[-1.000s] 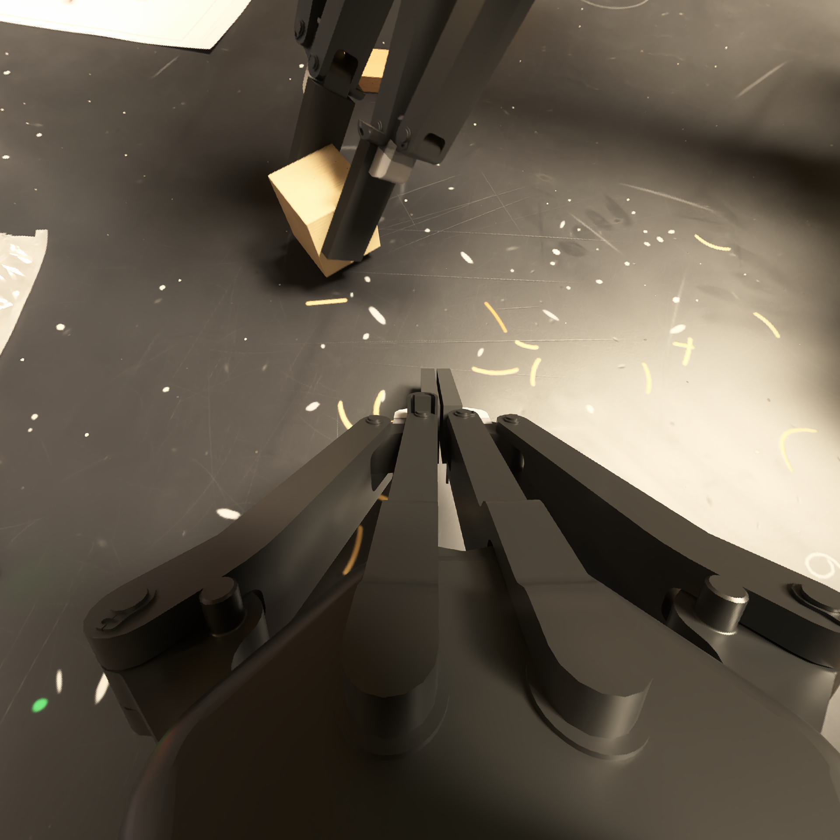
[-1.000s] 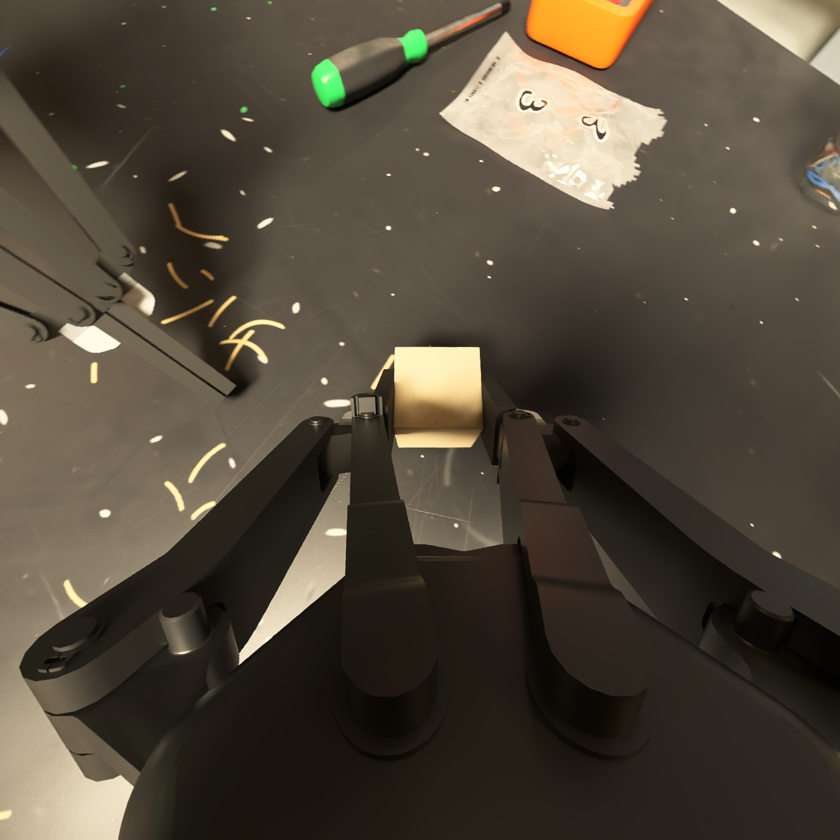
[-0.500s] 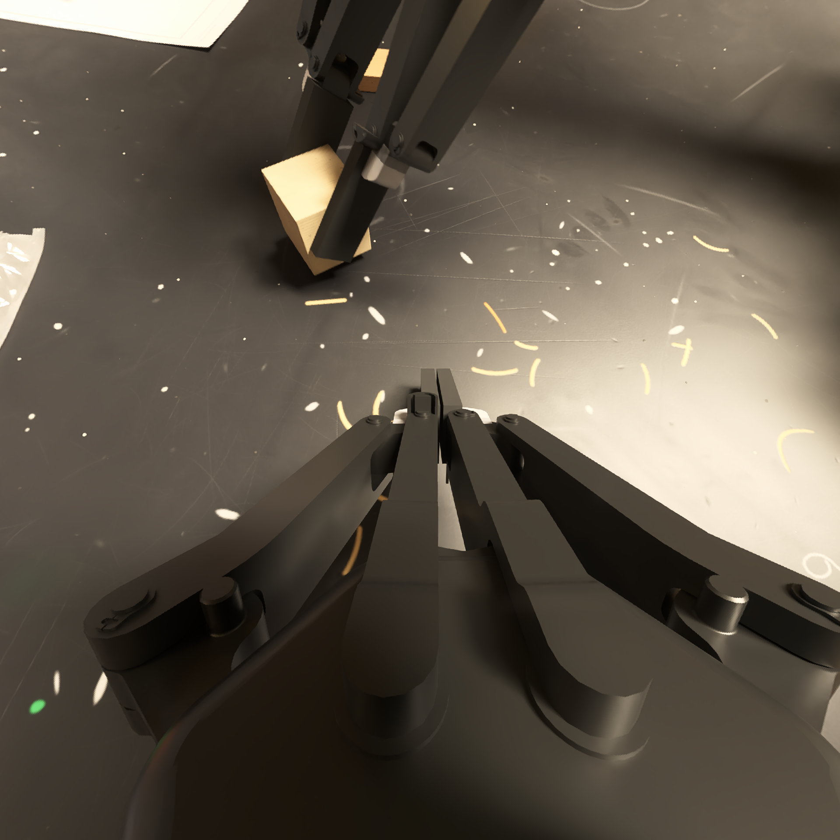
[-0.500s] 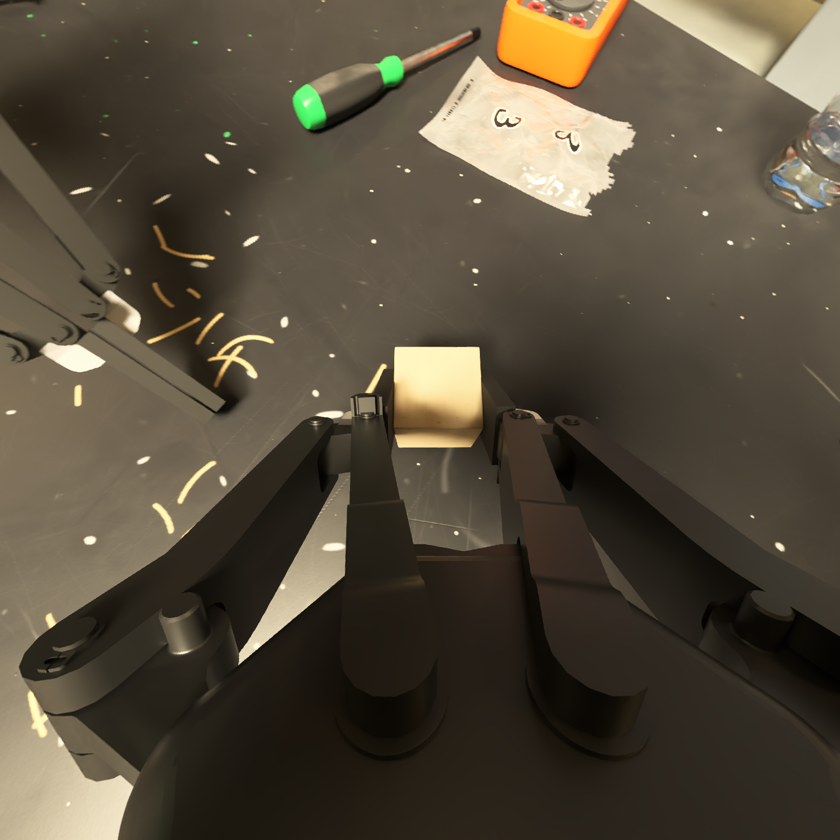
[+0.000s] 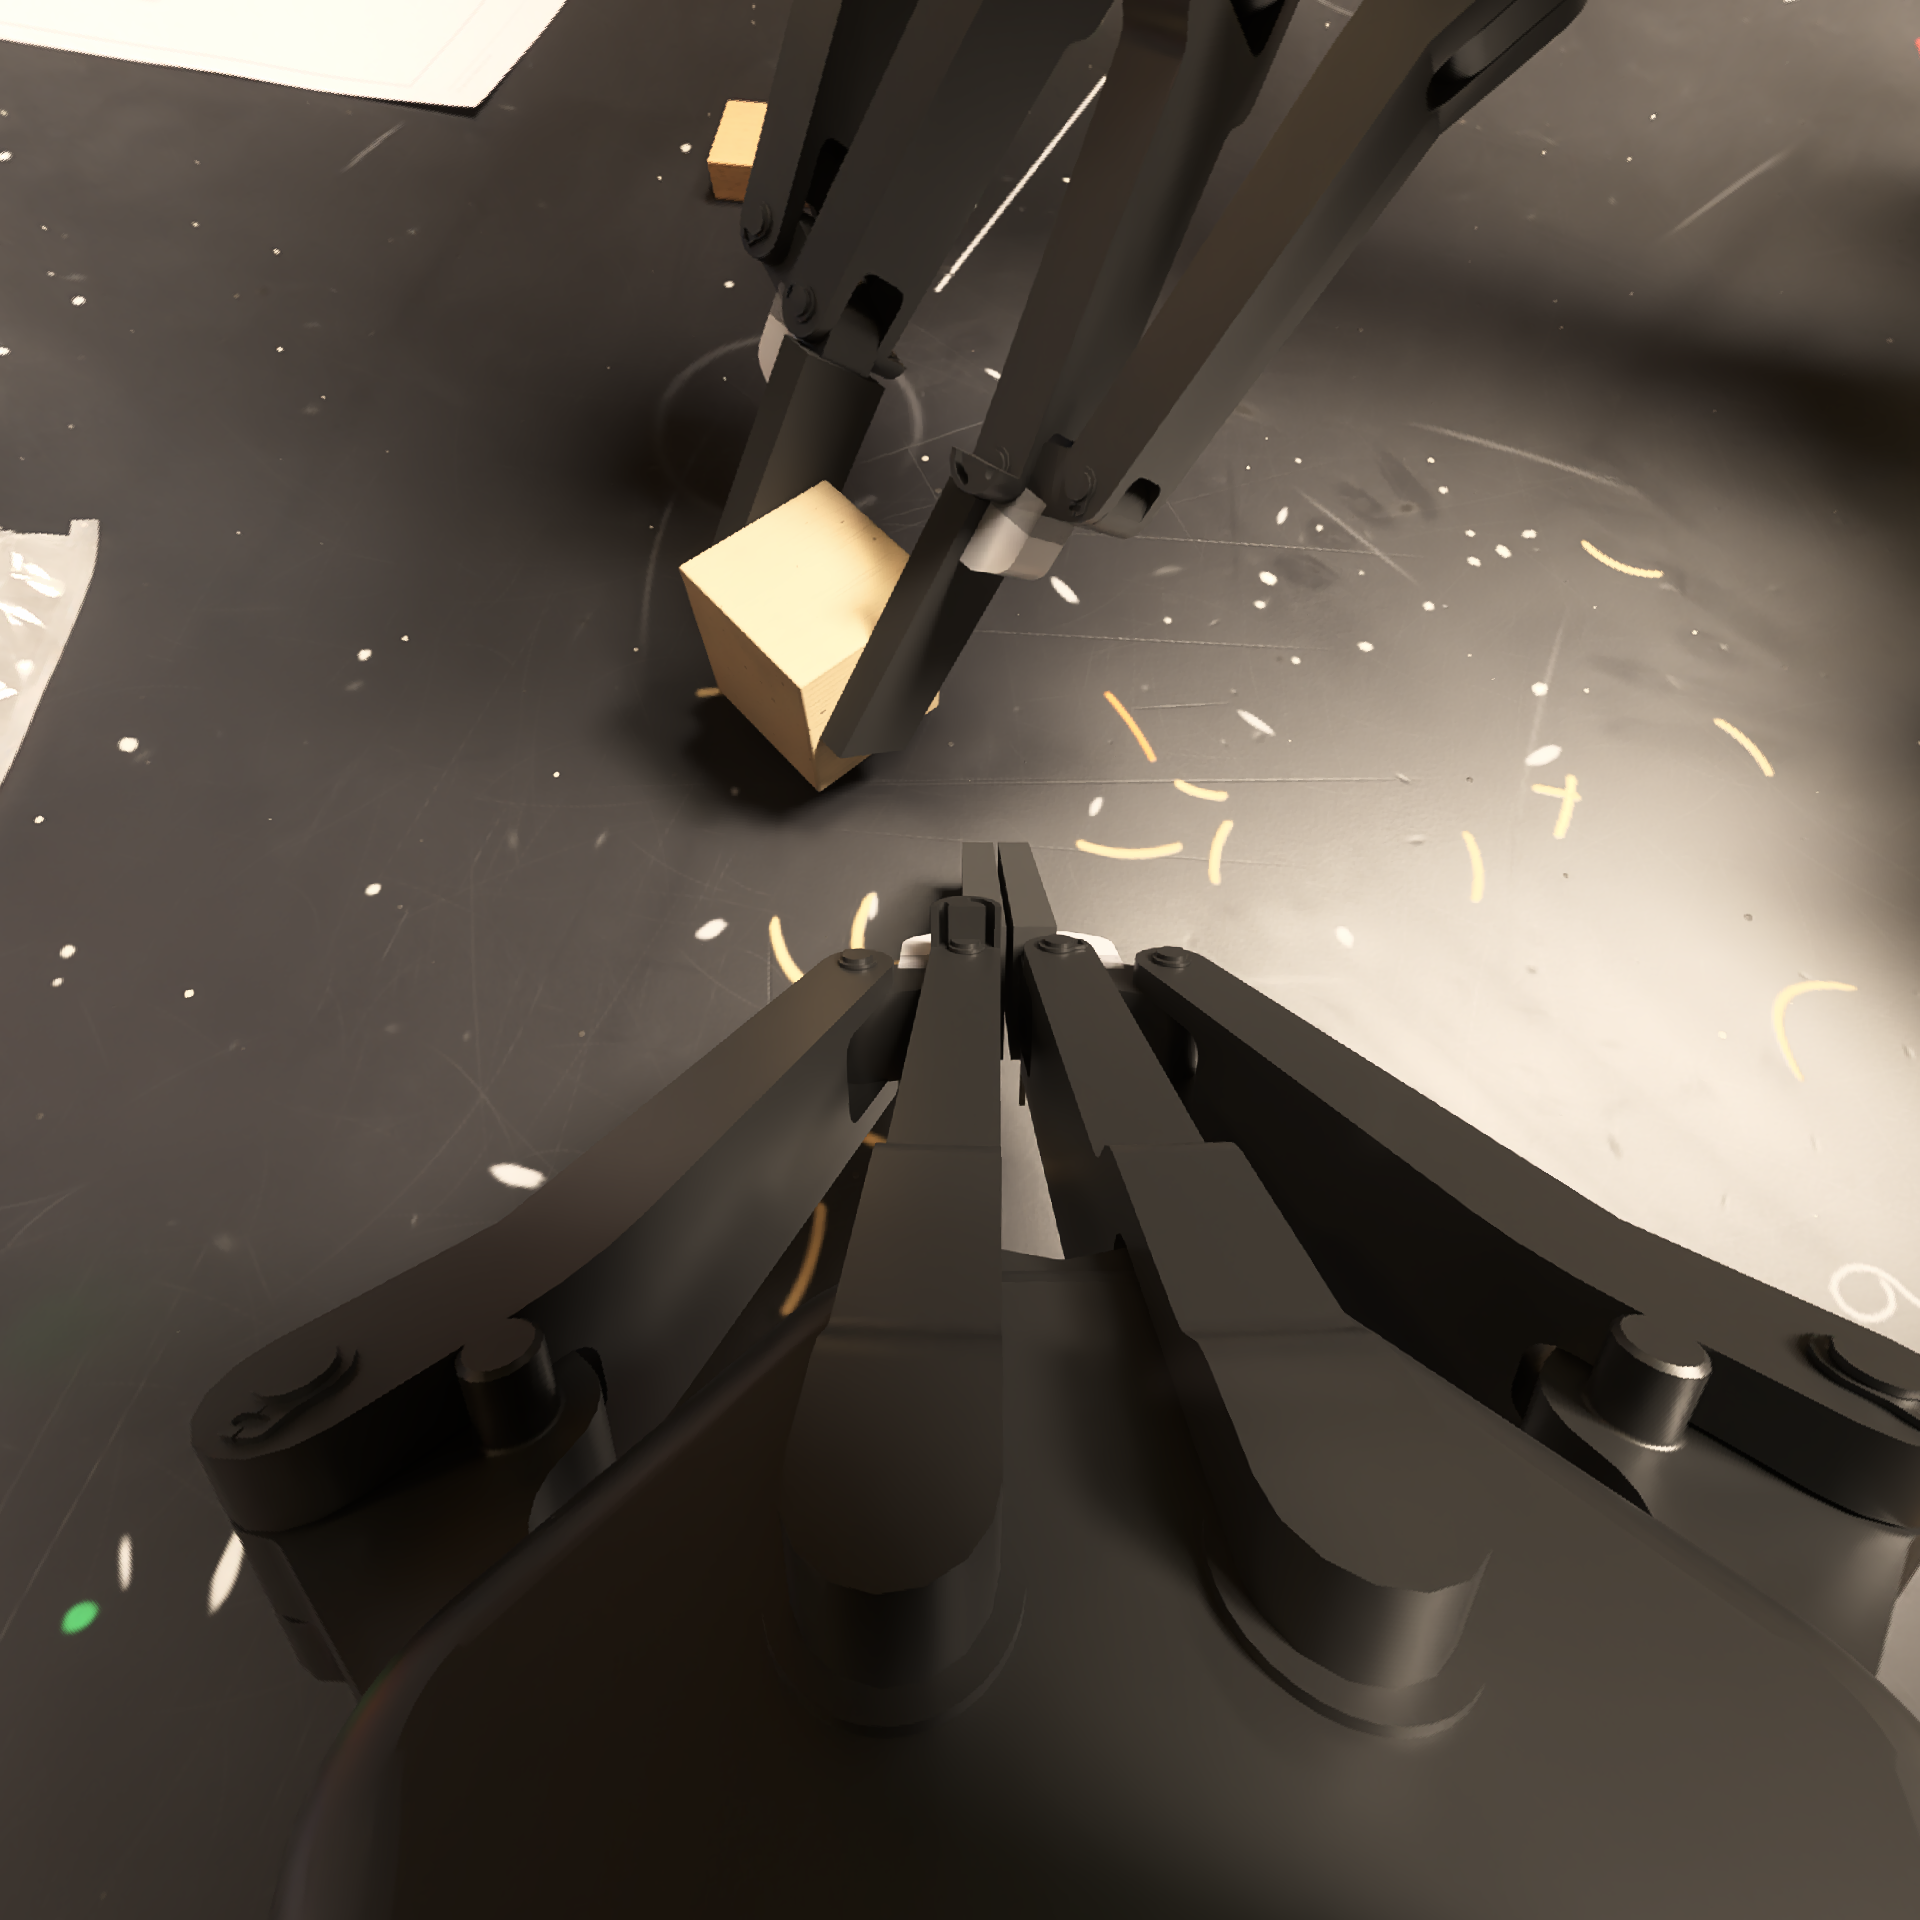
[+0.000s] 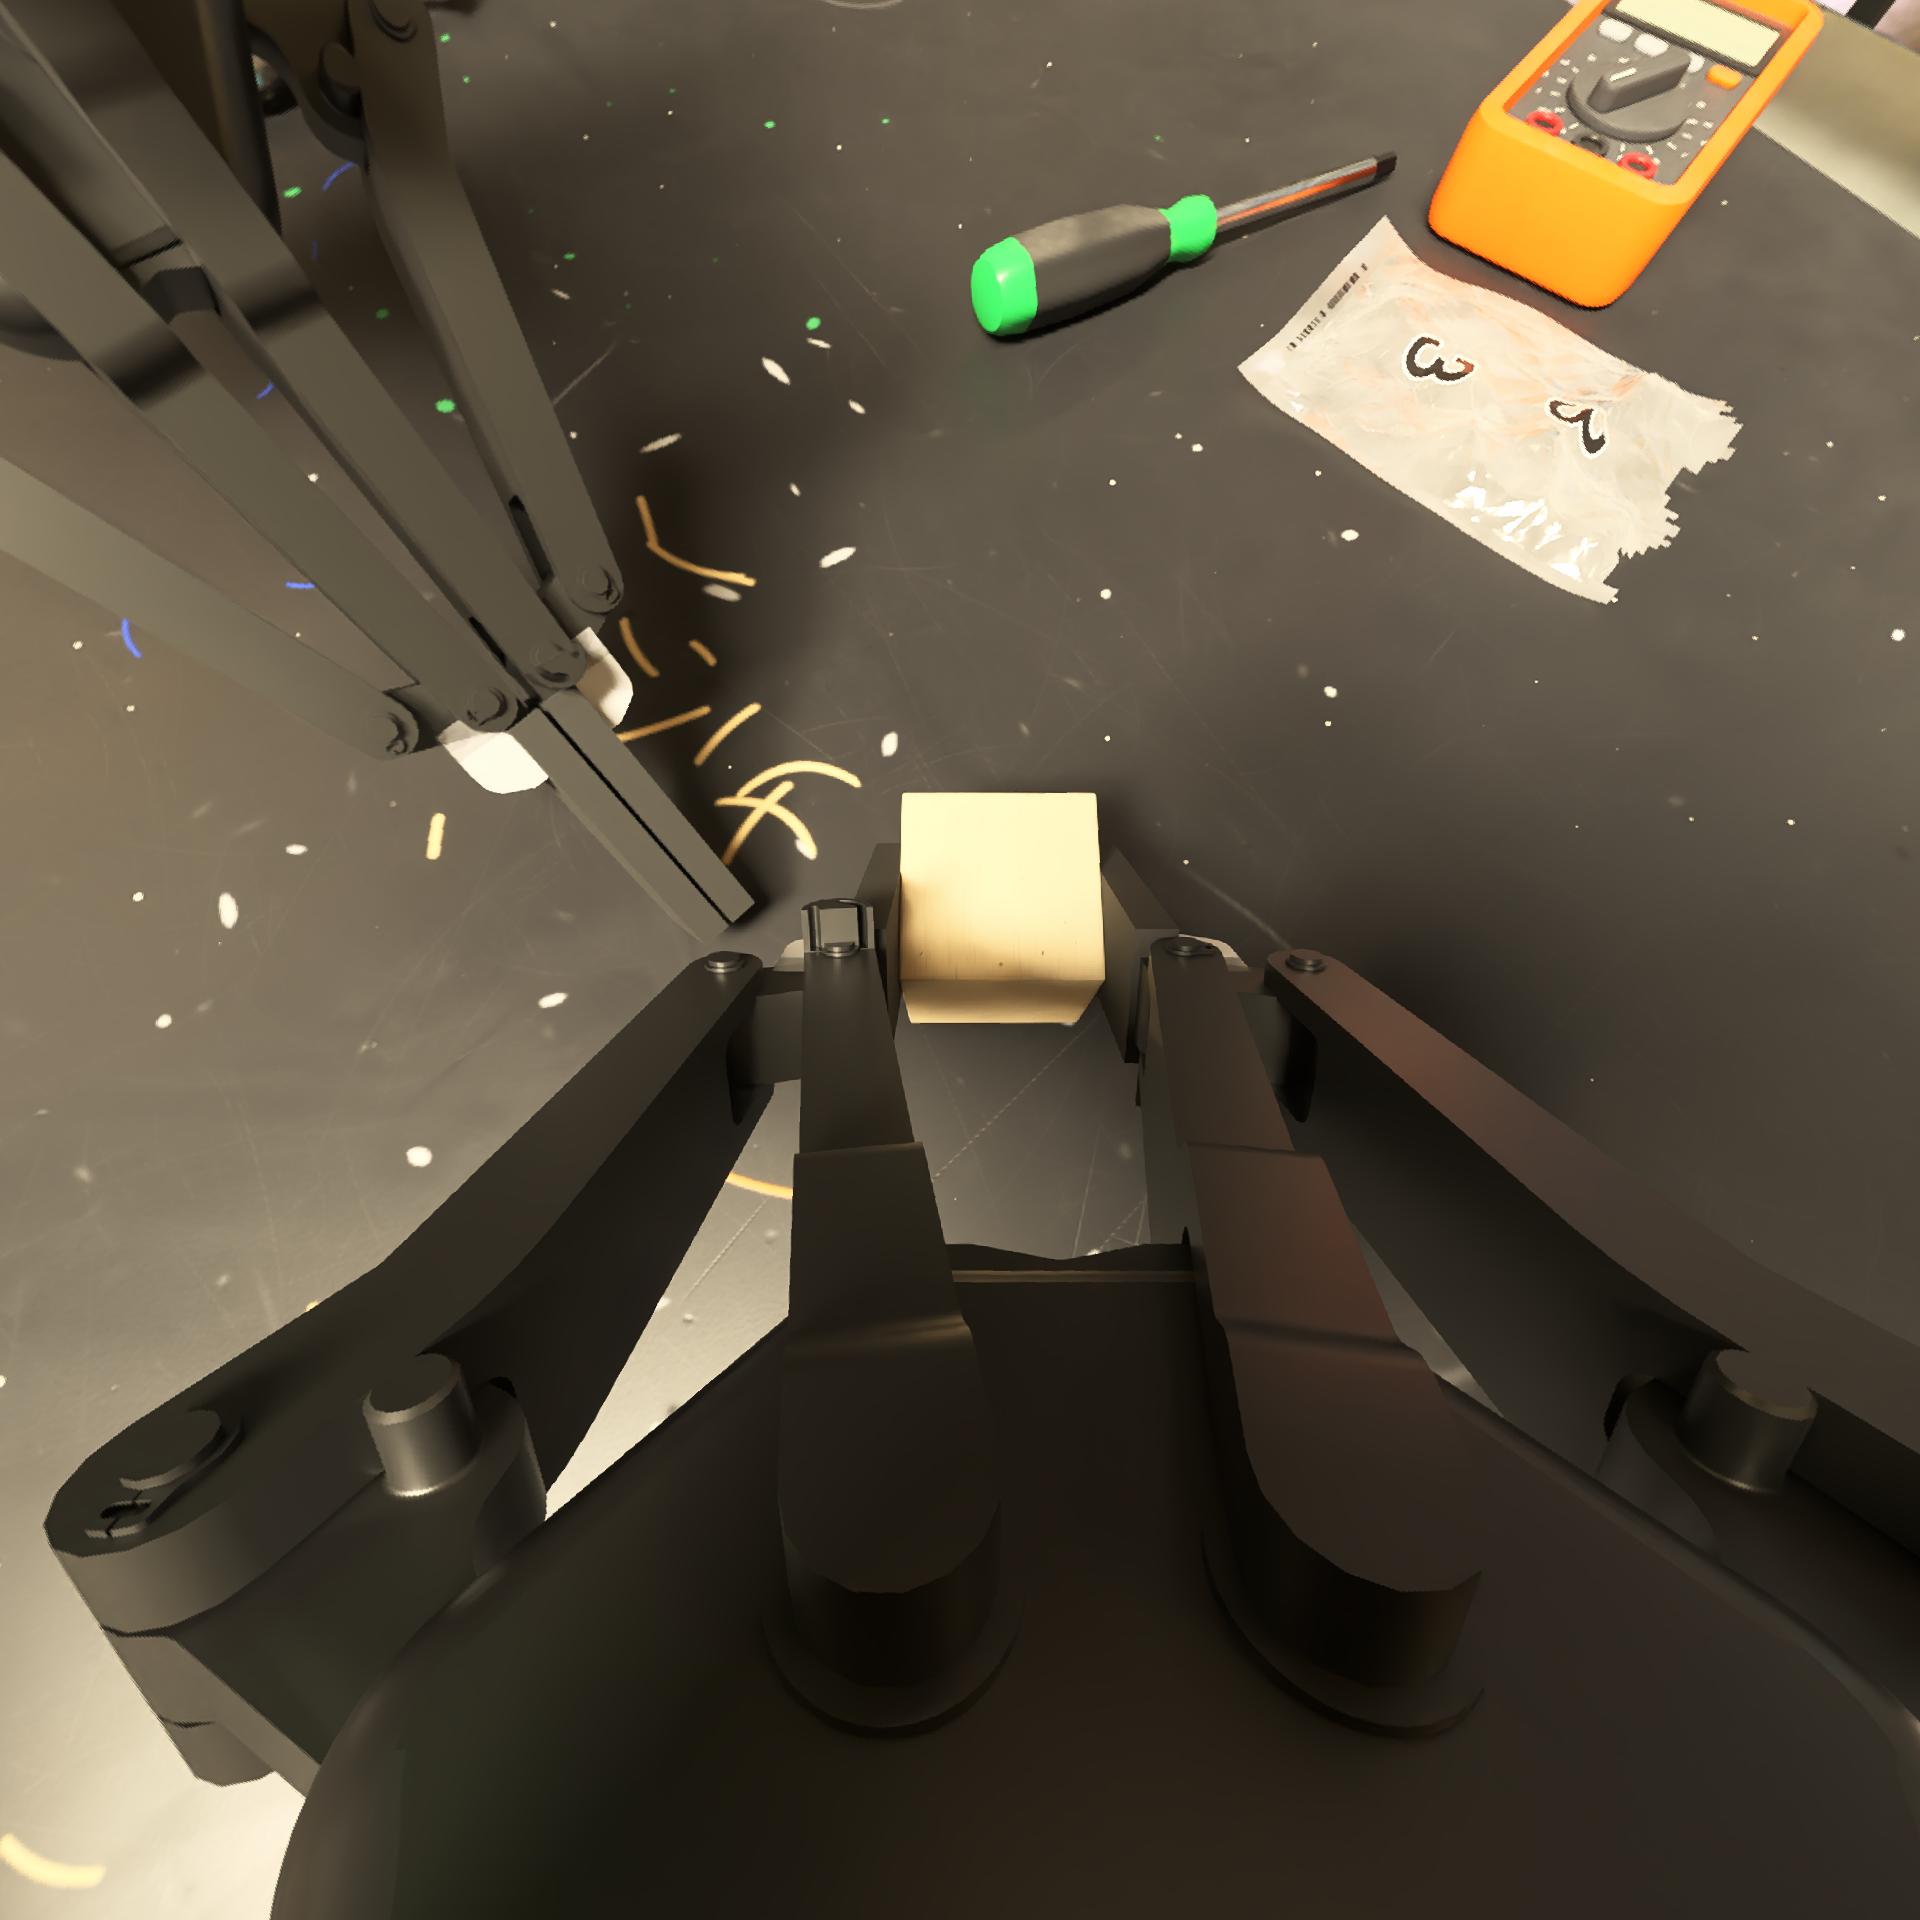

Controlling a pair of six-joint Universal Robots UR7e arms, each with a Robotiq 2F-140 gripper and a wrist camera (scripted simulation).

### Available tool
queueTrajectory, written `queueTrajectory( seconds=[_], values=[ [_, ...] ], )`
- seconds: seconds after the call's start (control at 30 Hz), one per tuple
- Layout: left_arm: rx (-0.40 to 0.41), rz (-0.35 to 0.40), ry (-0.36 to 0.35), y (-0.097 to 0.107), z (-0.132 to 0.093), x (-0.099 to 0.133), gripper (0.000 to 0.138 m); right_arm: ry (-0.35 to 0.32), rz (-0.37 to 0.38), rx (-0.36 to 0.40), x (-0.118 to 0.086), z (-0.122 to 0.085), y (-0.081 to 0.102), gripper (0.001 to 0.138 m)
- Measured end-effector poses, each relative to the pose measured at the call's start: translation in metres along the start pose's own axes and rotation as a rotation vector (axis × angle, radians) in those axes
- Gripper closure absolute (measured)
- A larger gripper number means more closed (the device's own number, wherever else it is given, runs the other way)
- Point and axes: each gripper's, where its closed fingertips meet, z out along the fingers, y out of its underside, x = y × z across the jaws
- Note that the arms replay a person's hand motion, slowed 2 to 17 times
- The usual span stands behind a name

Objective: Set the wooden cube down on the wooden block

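The bench (image 6: 1351, 831) is matte black, flecked white and green and scrawled with orange curved marks. The wooden cube (image 6: 997, 894) is pale cream-tan, as is the wooden block (image 5: 736, 151) at upper centre. At upper right: a black screwdriver (image 6: 1122, 255) with green ends, an orange multimeter (image 6: 1600, 166) and a clear whitish bag (image 6: 1486, 416).

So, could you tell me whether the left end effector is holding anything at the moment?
No, the left end effector has its fingers pressed together with nothing between them, while the wooden cube sits in the right end effector.
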Motion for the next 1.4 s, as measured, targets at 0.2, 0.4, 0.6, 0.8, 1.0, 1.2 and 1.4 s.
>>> queueTrajectory(
  seconds=[0.2,0.4,0.6,0.8,1.0,1.2,1.4],
  values=[
    [0.001,0.001,-0.001,0.0,0.0,0.0,0.137,-0.008,0.001,-0.014,0.003,-0.006,0.007,0.095],
    [0.001,0.002,-0.002,0.0,0.0,0.0,0.137,0.024,0.064,-0.02,0.027,-0.016,0.02,0.095],
    [0.001,0.005,-0.004,0.0,0.0,0.0,0.137,0.12,0.152,-0.037,0.068,-0.03,0.041,0.095],
    [0.002,0.01,-0.003,0.0,0.0,0.001,0.137,0.216,0.254,-0.053,0.108,-0.048,0.063,0.095],
    [-0.002,0.015,0.001,0.0,0.0,0.002,0.137,0.303,0.346,-0.059,0.143,-0.063,0.083,0.095],
    [-0.012,0.014,0.004,0.0,0.0,0.002,0.136,0.358,0.4,-0.057,0.163,-0.071,0.094,0.095],
    [-0.018,0.016,0.005,0.0,0.001,0.002,0.136,0.385,0.406,-0.055,0.169,-0.071,0.094,0.095]
  ],
)
